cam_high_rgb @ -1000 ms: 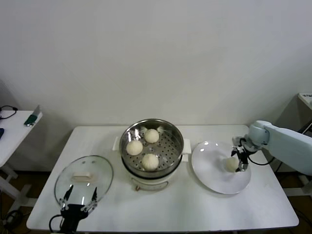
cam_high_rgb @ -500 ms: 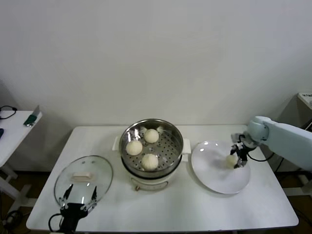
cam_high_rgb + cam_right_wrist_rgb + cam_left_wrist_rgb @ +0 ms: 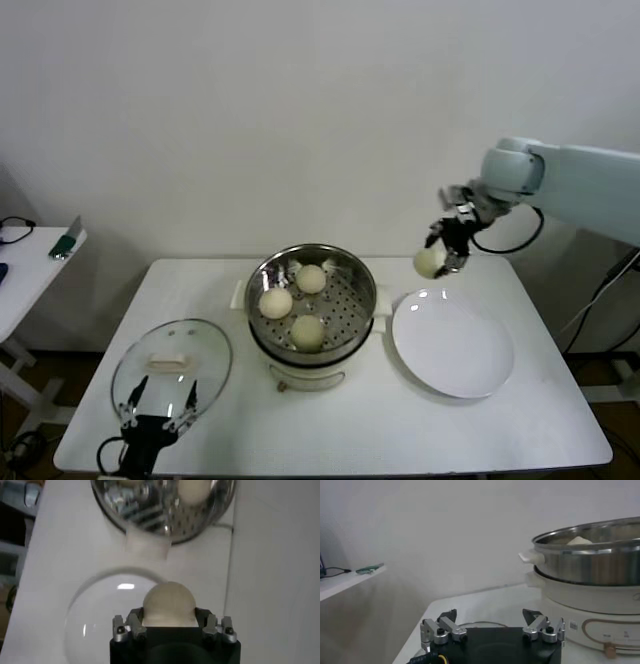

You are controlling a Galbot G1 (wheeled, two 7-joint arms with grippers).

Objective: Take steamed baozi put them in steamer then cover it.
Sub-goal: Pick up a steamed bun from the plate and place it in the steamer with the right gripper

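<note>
Cream-white and round, the fourth baozi (image 3: 429, 262) sits clamped between the fingers of your right gripper (image 3: 440, 252), held in the air above the far edge of the white plate (image 3: 452, 350), between the plate and the steamer (image 3: 311, 300). From the right wrist camera you see the bun (image 3: 168, 603) filling the gap between the jaws, with the plate (image 3: 95, 615) below it and the steamer's perforated floor (image 3: 165, 510) beyond.

Three more baozi (image 3: 307, 331) lie in the steel basket: one near the front, one on the left (image 3: 275, 301), one toward the back (image 3: 311, 278).

The glass cover (image 3: 172, 364) lies flat on the table (image 3: 420, 430) to the left of the steamer, handle up. Your left gripper (image 3: 158, 412) is parked at the cover's near edge with its fingers spread wide and holding nothing.
</note>
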